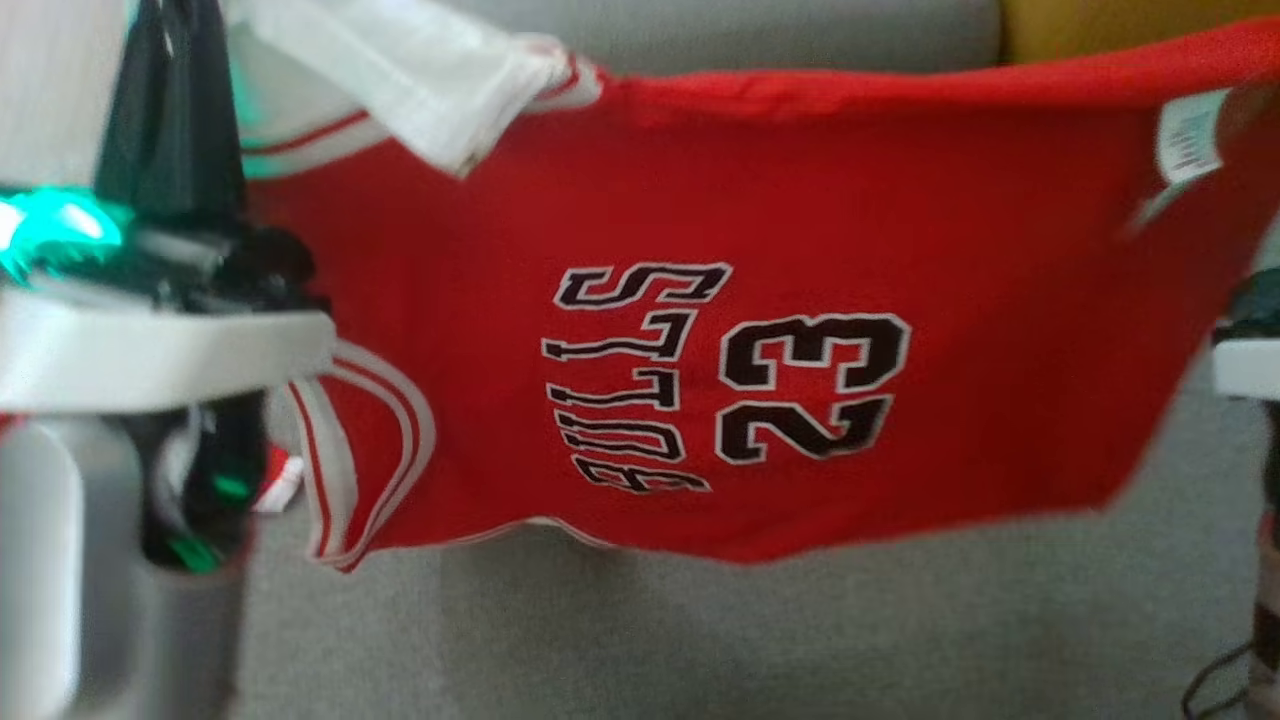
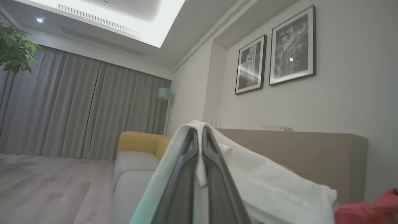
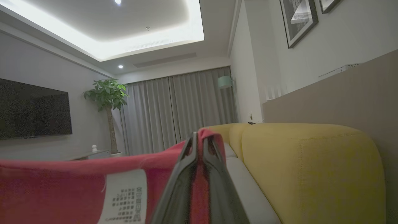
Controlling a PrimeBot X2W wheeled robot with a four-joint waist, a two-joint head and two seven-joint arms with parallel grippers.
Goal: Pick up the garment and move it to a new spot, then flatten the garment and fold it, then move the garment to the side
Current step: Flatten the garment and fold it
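red jersey [image 1: 800,220], black "bulls 23" lettering

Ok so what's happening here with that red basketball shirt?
The robot holds the red jersey stretched out in the air between its two arms, above the grey sofa. The left pincer is shut on a white part at one end, and the right pincer is shut on the red edge near the care label. It hangs spread sideways, not yet laid flat or folded.

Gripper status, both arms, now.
Left gripper: shut on the jersey, at its white fabric.
Right gripper: shut on the jersey's red edge.
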